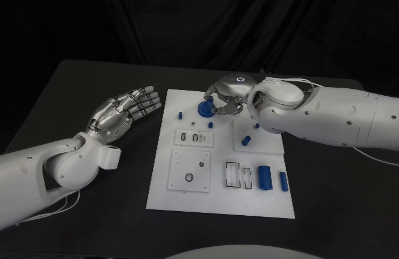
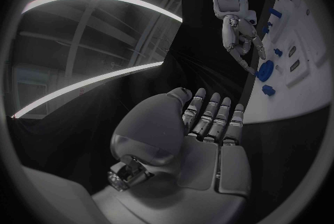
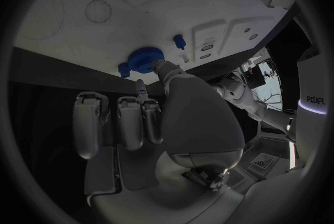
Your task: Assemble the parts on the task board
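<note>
- Right hand (image 1: 226, 97) hung over the far end of the task board (image 1: 220, 204), its fingertips pinching a round blue gear-like part (image 1: 204, 108) that sat at the board's far left corner.
- That part lay directly under the right hand's fingers, so the coming move looked like letting go of it and moving away to the right; whether it was already seated could not be told.
- Left hand (image 1: 124, 110) hung palm-up, fingers straight and close together, holding nothing, above the worktop (image 1: 91, 74) just beside the board's left edge, farther from the part.
- Other blue parts lay elsewhere: a small peg (image 1: 180, 115) near the disc, and 2 long cylinders (image 1: 264, 177) near the board's right near corner, long axes running front to back.
- Partial lettering showed at the edge of the right wrist view, too cut off to read surely.
</note>
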`<move>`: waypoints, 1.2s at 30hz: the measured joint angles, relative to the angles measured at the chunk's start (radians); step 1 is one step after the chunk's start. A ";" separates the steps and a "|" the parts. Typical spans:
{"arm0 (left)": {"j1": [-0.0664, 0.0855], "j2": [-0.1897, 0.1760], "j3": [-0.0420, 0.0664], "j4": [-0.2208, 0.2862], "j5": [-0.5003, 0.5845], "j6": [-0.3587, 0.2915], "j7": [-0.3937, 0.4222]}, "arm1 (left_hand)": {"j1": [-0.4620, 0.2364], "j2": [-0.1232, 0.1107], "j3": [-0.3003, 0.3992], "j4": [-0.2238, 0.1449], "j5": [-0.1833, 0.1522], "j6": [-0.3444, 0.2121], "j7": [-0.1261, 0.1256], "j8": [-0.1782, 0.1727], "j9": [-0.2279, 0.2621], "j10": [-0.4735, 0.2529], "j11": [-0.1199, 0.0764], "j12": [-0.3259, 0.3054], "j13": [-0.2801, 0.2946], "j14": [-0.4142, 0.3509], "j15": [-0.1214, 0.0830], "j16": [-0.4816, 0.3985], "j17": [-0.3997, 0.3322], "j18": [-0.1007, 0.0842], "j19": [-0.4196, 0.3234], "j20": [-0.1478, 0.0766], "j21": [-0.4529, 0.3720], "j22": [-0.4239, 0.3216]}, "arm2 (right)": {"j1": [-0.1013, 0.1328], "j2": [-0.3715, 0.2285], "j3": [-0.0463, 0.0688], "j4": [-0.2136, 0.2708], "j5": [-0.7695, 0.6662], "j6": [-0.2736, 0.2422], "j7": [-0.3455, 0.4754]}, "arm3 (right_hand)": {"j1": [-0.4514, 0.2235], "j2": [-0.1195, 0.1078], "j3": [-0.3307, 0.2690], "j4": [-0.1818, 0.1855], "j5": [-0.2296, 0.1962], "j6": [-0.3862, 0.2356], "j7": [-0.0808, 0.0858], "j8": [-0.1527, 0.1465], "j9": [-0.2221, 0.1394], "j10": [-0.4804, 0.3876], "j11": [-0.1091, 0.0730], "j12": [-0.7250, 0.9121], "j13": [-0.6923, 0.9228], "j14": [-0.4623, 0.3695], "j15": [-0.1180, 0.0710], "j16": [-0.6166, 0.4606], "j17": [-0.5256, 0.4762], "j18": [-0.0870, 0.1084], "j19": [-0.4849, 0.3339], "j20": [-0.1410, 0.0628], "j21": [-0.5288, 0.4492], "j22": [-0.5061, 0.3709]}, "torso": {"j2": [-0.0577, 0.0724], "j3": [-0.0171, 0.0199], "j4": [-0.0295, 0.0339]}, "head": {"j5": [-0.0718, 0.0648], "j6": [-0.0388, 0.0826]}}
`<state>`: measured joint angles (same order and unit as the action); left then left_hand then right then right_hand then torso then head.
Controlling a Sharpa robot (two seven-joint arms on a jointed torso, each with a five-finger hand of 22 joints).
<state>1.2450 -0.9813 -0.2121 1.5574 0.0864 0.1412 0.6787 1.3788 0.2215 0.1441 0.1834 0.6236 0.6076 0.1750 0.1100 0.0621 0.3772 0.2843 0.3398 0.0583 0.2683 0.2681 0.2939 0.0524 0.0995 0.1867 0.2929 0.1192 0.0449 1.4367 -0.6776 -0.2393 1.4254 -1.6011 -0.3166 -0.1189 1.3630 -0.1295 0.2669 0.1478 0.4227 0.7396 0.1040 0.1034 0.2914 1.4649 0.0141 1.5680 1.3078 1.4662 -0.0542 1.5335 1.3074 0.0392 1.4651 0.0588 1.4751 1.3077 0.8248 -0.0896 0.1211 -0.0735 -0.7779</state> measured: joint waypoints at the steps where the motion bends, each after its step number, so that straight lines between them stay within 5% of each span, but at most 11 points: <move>1: 0.000 0.000 0.000 -0.001 0.000 0.000 0.000 | 0.000 0.000 0.000 0.000 0.000 0.000 0.000 0.000 0.000 0.000 0.000 0.000 0.000 0.000 0.000 0.000 0.000 0.000 0.000 0.000 0.000 0.000 | 0.000 0.000 0.000 0.000 0.000 0.000 0.000 | -0.001 -0.001 -0.002 -0.002 -0.010 0.000 0.000 -0.001 -0.004 0.000 0.000 0.000 0.000 0.000 0.000 0.000 0.000 0.000 0.000 0.000 0.000 0.000 | 0.000 0.0000 0.0000 | 0.000 -0.001; 10: 0.000 0.003 0.000 -0.005 0.002 0.000 0.000 | 0.000 0.000 0.000 0.000 0.000 0.000 0.000 0.000 0.000 0.000 0.000 0.000 0.000 0.000 0.000 0.000 0.000 0.000 0.000 0.000 0.000 0.000 | 0.000 -0.001 0.000 0.007 0.000 0.001 0.000 | -0.001 -0.001 -0.024 0.004 -0.110 0.000 0.000 -0.011 -0.031 0.000 -0.007 0.000 0.000 0.000 -0.001 -0.004 0.000 0.000 0.003 -0.004 -0.004 0.000 | 0.000 0.0004 0.0001 | -0.003 -0.004; 20: 0.000 0.001 0.000 -0.006 0.004 0.000 0.000 | 0.000 0.000 0.000 0.000 0.000 0.000 0.000 0.000 0.000 0.000 0.000 0.000 0.000 0.000 0.000 0.000 0.000 0.000 0.000 0.000 0.000 0.000 | -0.001 -0.039 0.001 0.022 0.012 -0.020 0.013 | -0.010 0.008 -0.031 0.005 -0.129 0.001 -0.008 -0.015 -0.041 0.000 -0.007 0.000 0.000 0.000 -0.007 -0.012 0.000 0.000 0.000 -0.007 -0.013 0.000 | -0.001 0.0010 -0.0012 | 0.001 -0.005; 28: -0.001 -0.010 0.000 0.000 0.006 0.000 0.000 | 0.000 0.000 0.000 0.000 0.000 0.000 0.000 0.000 0.000 0.000 0.000 0.000 0.000 0.000 0.000 0.004 0.000 0.000 0.000 0.000 0.000 0.000 | 0.000 -0.201 0.000 0.112 0.038 -0.068 0.023 | -0.012 0.023 -0.041 0.015 -0.103 0.077 -0.002 0.013 -0.041 0.000 -0.007 0.000 0.000 0.000 -0.007 -0.012 0.000 0.000 0.000 -0.007 0.001 0.000 | -0.001 0.0009 -0.0012 | -0.001 -0.002; 36: -0.001 -0.009 0.000 -0.002 0.009 -0.001 0.000 | 0.000 0.000 0.000 0.000 0.000 0.000 0.000 0.000 0.000 0.000 0.000 0.000 0.000 0.000 0.000 0.004 0.000 0.000 0.000 0.000 0.000 0.000 | 0.004 -0.367 -0.004 0.155 0.052 -0.111 0.024 | -0.018 0.030 -0.061 0.041 -0.169 0.086 -0.011 0.013 -0.053 0.001 -0.013 0.000 0.000 0.000 -0.007 -0.019 0.000 0.000 0.000 -0.007 0.013 0.000 | -0.001 0.0002 -0.0013 | -0.012 -0.002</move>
<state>1.2445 -0.9901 -0.2122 1.5554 0.0952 0.1406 0.6791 1.3788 0.2215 0.1441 0.1834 0.6236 0.6076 0.1750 0.1100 0.0621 0.3772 0.2844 0.3398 0.0583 0.2683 0.2681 0.2979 0.0526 0.0995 0.1866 0.2929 0.1193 0.0449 1.4409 -1.0444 -0.2436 1.5800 -1.5489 -0.4272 -0.0953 1.3448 -0.0995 0.2057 0.1893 0.2537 0.8256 0.0932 0.1163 0.2388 1.4664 0.0012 1.5680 1.3074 1.4658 -0.0615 1.5149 1.3074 0.0392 1.4653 0.0517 1.4877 1.3075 0.8237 -0.0895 0.1197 -0.0859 -0.7796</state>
